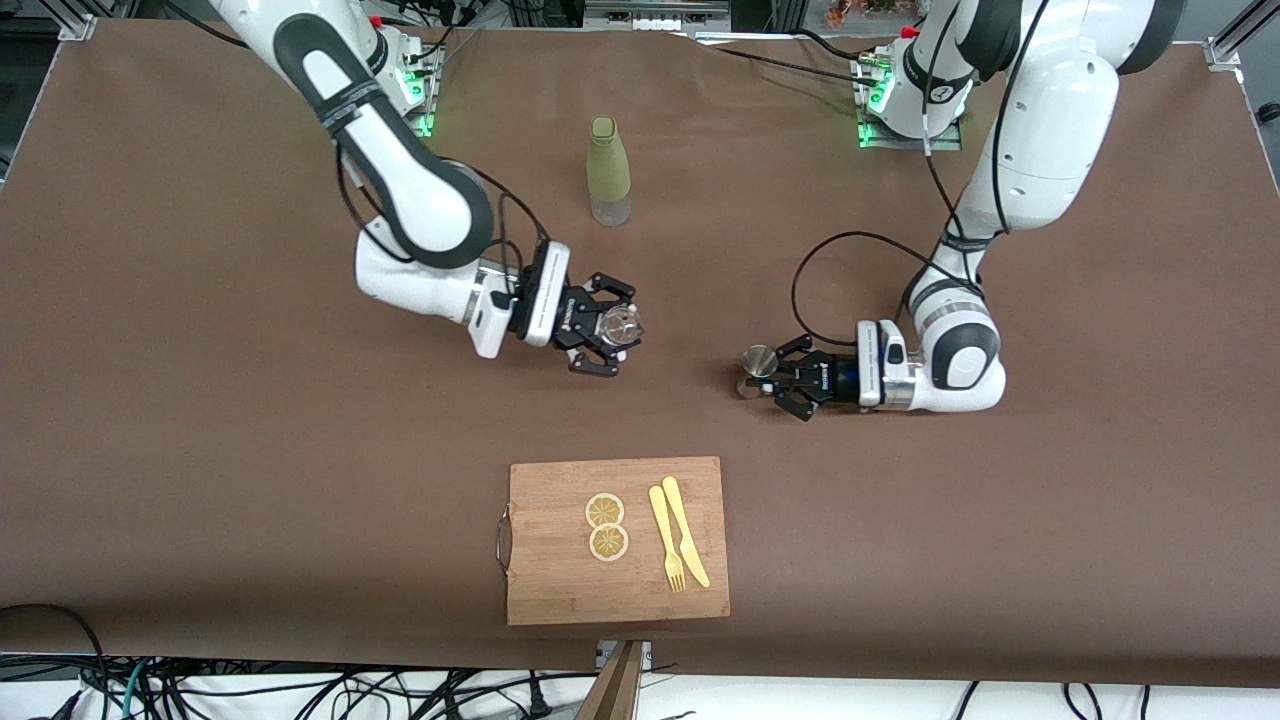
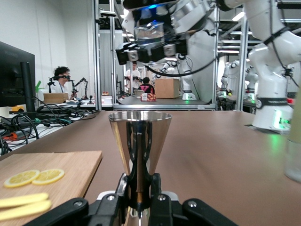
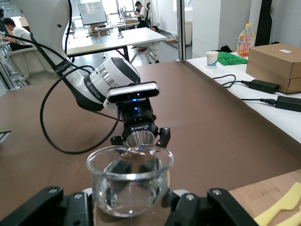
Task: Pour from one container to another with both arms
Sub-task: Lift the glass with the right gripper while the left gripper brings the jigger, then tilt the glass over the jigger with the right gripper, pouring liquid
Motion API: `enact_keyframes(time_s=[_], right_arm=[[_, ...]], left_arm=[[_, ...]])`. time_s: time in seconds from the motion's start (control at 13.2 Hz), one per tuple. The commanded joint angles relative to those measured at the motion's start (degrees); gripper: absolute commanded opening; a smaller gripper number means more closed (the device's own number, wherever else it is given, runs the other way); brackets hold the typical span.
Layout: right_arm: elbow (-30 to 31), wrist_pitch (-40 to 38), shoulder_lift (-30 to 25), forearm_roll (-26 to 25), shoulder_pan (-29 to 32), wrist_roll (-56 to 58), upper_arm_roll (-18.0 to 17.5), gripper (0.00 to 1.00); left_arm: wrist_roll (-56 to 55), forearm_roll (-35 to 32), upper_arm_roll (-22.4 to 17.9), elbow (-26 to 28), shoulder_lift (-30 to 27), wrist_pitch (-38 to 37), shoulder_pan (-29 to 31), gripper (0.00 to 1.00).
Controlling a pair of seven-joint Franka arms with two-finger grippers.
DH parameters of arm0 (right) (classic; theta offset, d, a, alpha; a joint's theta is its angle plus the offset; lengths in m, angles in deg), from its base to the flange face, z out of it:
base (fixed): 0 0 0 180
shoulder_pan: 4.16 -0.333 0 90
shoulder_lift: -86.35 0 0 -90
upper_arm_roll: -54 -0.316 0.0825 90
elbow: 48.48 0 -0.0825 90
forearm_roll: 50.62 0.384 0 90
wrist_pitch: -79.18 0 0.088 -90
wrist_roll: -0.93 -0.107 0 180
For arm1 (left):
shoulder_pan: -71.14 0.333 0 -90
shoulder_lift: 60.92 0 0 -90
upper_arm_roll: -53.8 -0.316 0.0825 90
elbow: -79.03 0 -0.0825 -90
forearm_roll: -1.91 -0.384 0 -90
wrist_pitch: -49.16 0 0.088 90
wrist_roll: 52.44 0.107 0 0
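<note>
Front view shows the right gripper (image 1: 612, 341) clamped on the small clear glass (image 1: 620, 326), held up over the brown table (image 1: 200, 400) and upright. Toward the left arm's end, the left gripper (image 1: 775, 383) has its jaws closed on the waist of the metal jigger (image 1: 758, 362), which stands upright, low at the table. Glass and jigger are well apart. A green bottle (image 1: 608, 170) stands nearer the bases; a cutting board (image 1: 560, 590) with lemon slices (image 1: 606, 527) lies nearest the camera.

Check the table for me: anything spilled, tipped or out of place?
Nothing stands out. The right gripper holds the glass tumbler upright, the left gripper holds the jigger upright, and the green bottle stands; no spill shows.
</note>
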Motion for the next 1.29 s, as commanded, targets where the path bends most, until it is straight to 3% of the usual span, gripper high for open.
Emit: enact_keyframes(time_s=[0.0, 0.45, 0.91, 1.21], right_arm=[[-2.59, 3.23, 1.36, 0.43, -2.85, -2.39, 0.42, 0.0], [-7.24, 9.83, 6.01, 0.34, -7.34, -2.4, 0.78, 0.0], [-7.34, 11.24, 6.72, -0.71, -7.7, -2.4, 0.87, 0.0], [-6.99, 12.73, 6.72, -1.15, -9.28, -2.31, 1.48, 0.0]], left_arm=[[0.4, 4.28, 0.97, -0.3, 0.44, 2.96, -2.41, 0.0], [-0.48, 9.46, 3.78, -0.82, 1.58, 6.66, -6.37, 0.0], [-0.48, 8.51, 2.82, -0.74, 1.41, 6.14, -6.11, 0.0], [-1.1, 4.46, 0.53, -0.82, 0.79, 5.78, -5.85, 0.0]])
